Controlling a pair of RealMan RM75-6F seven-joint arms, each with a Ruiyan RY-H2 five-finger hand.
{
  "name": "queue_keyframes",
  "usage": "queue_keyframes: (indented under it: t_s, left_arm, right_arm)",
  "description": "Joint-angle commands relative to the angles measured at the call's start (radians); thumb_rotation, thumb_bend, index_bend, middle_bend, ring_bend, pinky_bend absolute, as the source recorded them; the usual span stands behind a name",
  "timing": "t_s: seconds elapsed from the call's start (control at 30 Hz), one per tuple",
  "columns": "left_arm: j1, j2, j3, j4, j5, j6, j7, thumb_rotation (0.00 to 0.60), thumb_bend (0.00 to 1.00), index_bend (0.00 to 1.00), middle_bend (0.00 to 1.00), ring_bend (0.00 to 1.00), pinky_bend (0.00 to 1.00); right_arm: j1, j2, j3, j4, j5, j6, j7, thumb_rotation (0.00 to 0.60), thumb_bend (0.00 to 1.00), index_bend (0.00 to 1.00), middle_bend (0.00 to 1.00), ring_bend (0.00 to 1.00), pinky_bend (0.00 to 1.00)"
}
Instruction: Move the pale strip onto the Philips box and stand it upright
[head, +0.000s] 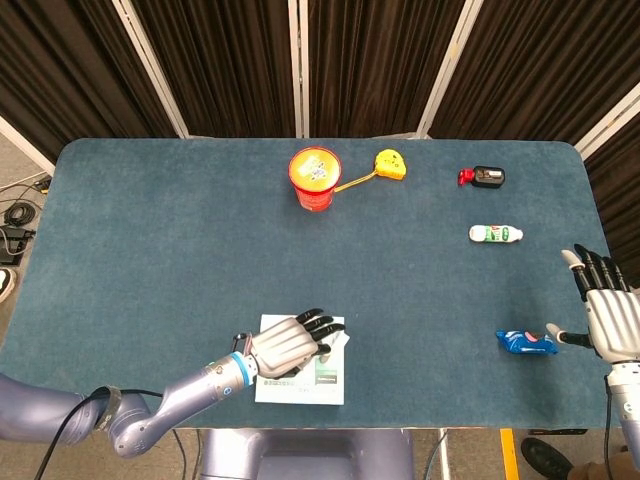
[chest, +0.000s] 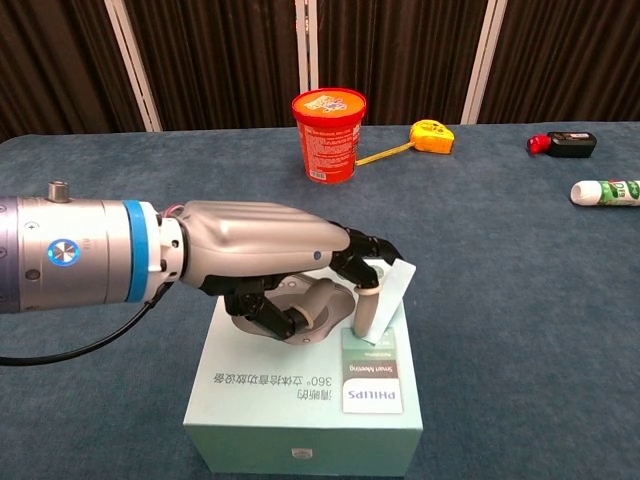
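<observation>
The pale strip (chest: 386, 299) stands on the mint-green Philips box (chest: 300, 420) near its far right corner, leaning a little to the right. My left hand (chest: 270, 265) reaches over the box top and pinches the strip between thumb and fingertips, with its lower fingers curled above the box's printed oval. From the head view, the left hand (head: 288, 345) covers most of the box (head: 325, 385), and only an edge of the strip (head: 343, 341) shows. My right hand (head: 608, 315) hangs at the table's right edge, fingers spread, holding nothing.
A red tub (head: 315, 178) and a yellow tape measure (head: 390, 164) sit at the back centre. A black and red item (head: 486, 177), a white bottle (head: 496, 234) and a blue packet (head: 525, 342) lie on the right, the packet just left of my right hand.
</observation>
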Motion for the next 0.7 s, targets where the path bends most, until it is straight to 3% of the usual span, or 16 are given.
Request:
queue_keyframes:
  t_s: [0.03, 0.7]
  left_arm:
    - [-0.002, -0.007, 0.002, 0.005, -0.006, -0.003, 0.006, 0.600, 0.96, 0.38, 0.00, 0.00, 0.00]
    - [-0.005, -0.030, -0.003, 0.009, -0.015, -0.005, 0.014, 0.600, 0.96, 0.38, 0.00, 0.00, 0.00]
  right_arm:
    - [0.000, 0.001, 0.001, 0.000, 0.001, 0.000, 0.000, 0.600, 0.00, 0.00, 0.00, 0.00, 0.00]
    - [-0.002, 0.002, 0.003, 0.002, 0.004, -0.001, 0.006, 0.600, 0.00, 0.00, 0.00, 0.00, 0.00]
